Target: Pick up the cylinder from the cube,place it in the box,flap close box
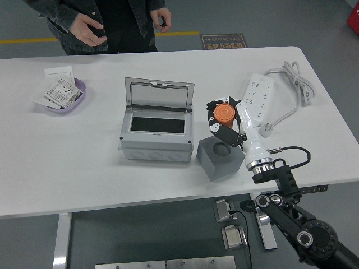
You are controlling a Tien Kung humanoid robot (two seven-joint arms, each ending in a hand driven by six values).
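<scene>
My right hand (221,120) is shut on the orange cylinder (224,114) and holds it above the table, just beyond the grey cube (220,158) and clear of it. The cube's top shows a dark round hollow. The grey box (155,133) stands to the left of the cube with its lid (159,94) tilted up and open; its inside looks dark. The cylinder is to the right of the box's right edge. My left hand is out of view.
A white power strip (254,99) with a coiled cable (294,84) lies at the right. A purple dish (63,94) with white cards sits at the far left. A person stands at the far side, hands (90,29) held near the body, off the table.
</scene>
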